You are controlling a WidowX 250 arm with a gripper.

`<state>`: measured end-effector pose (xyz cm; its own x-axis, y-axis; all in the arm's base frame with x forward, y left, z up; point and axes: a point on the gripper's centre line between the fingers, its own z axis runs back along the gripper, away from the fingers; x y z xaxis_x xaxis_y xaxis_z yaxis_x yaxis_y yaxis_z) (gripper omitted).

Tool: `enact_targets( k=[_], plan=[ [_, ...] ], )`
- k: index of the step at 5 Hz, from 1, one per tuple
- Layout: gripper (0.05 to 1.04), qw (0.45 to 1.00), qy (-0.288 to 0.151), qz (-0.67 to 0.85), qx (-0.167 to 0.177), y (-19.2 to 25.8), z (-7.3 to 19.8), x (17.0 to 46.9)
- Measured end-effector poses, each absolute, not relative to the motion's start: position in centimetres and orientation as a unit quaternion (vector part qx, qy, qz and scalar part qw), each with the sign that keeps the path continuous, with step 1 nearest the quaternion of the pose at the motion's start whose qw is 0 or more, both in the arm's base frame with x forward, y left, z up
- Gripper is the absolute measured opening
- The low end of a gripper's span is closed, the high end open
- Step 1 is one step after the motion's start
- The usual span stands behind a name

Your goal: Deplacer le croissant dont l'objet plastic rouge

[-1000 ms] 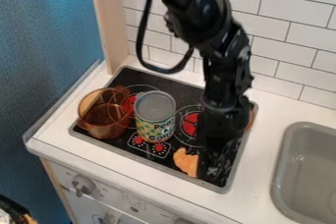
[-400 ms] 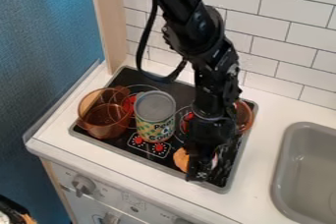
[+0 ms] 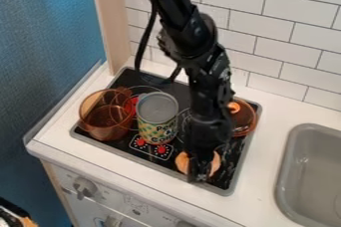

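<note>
Left of my gripper (image 3: 198,171) in the view, the can (image 3: 158,116) stands upright and bars a low sideways pass. The pot (image 3: 106,130) stands just beyond it; I can't tell if any gap parts the two. On my other side, farther back, the lid (image 3: 248,124) lies low, so I could cross above it. The tiles (image 3: 286,47) wall me off behind. The stove's (image 3: 230,173) front right corner gives me room, and past it I have open counter (image 3: 266,156) up to the sink (image 3: 287,171).
</note>
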<state>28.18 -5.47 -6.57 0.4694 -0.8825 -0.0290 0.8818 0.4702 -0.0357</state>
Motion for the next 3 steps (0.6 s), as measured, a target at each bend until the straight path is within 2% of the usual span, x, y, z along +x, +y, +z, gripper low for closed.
enact_targets(
  k=[1, 2, 3],
  plan=[
    [0.684, 0.856, 0.009, -0.517, -0.008, -5.74, -6.71, 28.94],
    [0.599, 0.856, 0.009, -0.518, -0.007, -5.74, -6.73, 28.93],
    [0.599, 0.853, 0.003, -0.522, -0.005, -6.11, -6.62, 29.09]
  ],
)
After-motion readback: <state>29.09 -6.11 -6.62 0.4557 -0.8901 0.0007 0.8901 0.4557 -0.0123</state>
